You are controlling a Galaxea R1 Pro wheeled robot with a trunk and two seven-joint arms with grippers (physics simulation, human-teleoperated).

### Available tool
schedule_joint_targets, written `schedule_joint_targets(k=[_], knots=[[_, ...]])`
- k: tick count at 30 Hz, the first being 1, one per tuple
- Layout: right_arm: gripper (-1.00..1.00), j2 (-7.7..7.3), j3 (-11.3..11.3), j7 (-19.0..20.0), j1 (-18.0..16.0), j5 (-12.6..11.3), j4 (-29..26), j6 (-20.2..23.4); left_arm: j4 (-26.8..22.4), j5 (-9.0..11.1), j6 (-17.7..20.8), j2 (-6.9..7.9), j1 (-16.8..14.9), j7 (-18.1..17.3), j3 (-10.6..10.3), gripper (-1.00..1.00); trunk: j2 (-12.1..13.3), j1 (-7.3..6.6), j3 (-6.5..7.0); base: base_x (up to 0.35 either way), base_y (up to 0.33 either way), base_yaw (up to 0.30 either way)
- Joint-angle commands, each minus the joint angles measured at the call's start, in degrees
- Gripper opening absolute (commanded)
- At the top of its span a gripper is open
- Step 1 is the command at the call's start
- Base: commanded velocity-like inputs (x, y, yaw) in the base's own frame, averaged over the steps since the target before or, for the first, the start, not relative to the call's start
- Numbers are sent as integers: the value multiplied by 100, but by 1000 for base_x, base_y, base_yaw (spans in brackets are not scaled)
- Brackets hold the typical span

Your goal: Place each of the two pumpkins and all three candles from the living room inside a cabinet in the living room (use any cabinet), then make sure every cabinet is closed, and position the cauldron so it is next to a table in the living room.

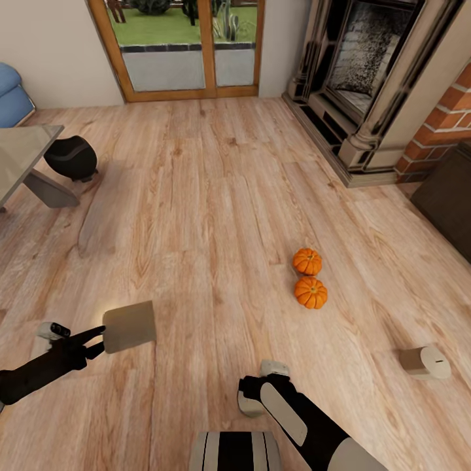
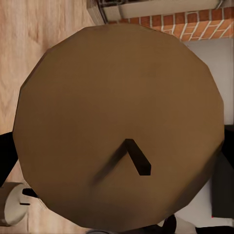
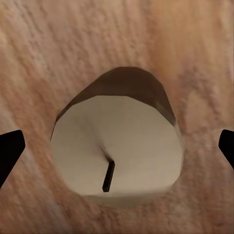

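Observation:
My left gripper (image 1: 98, 341) is shut on a beige candle (image 1: 129, 326), held above the floor; its top and wick (image 2: 117, 97) face the left wrist camera. My right gripper (image 3: 117, 148) is open, its fingertips (image 3: 9, 151) on either side of a second pale candle (image 3: 122, 126) that lies on the floor (image 1: 248, 407) under the right arm. A third candle (image 1: 425, 362) stands upright at the right. Two orange pumpkins (image 1: 307, 261) (image 1: 311, 292) sit together mid-floor. The black cauldron (image 1: 70, 157) stands by the grey table (image 1: 19, 157). The dark cabinet (image 1: 451, 196) is at the right edge.
A stone fireplace (image 1: 366, 78) with brick beside it fills the far right. Glass patio doors (image 1: 186, 52) are straight ahead, and a blue sofa (image 1: 13, 95) is at the far left. Open wood floor (image 1: 209, 196) lies between the table and the pumpkins.

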Motion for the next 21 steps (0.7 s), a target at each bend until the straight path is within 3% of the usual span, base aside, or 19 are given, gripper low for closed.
schedule_joint_targets(k=[1, 14, 21], knots=[[100, -2, 14, -46, -4, -38, -7, 7, -1, 4, 32, 1, -1, -25, 0, -100, -2, -1, -4, 9, 0, 0], [100, 5, 16, -46, -4, -38, 0, 8, -1, 8, 32, 1, -1, -122, 8, -100, -2, -1, -4, 1, 0, 0], [100, 6, 21, -46, -4, -37, 4, 3, -1, 7, 32, 1, -1, -123, 9, -100, -8, 12, -115, 0, 0, 0]])
